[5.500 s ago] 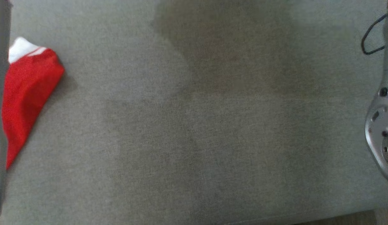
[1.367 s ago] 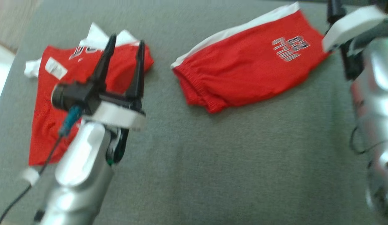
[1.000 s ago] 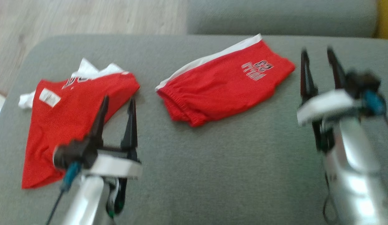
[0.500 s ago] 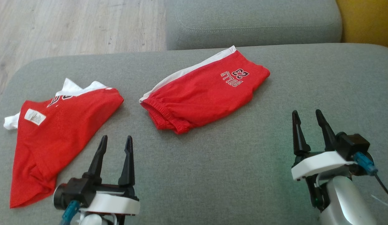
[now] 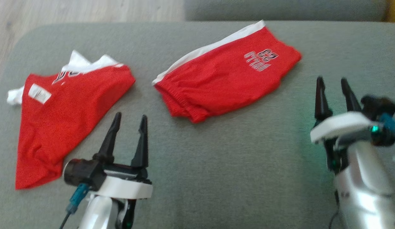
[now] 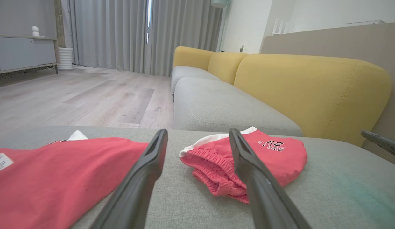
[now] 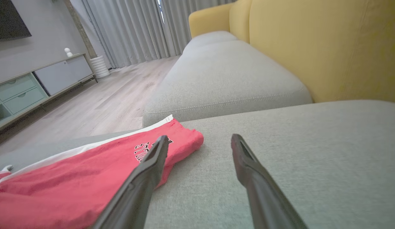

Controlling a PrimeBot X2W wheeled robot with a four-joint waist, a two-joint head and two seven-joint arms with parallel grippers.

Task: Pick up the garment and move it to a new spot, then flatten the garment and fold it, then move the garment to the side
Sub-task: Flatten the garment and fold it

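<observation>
Entry: your head view shifted, not the red shorts (image 5: 229, 70), upper centre; left fingers (image 5: 109, 136) and right fingers (image 5: 320, 101) spread, empty; pickup pending.

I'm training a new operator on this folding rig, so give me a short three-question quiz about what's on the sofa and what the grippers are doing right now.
1. True or false: the left gripper is gripping the red shirt.
2. Which garment lies closer to the right gripper? A) the red shirt B) the red shorts C) both equally
3. Fill in: the right gripper's jaws stand ____.
Key: 1 false, its jaws are open and hold nothing; 2 B; 3 open.
</observation>
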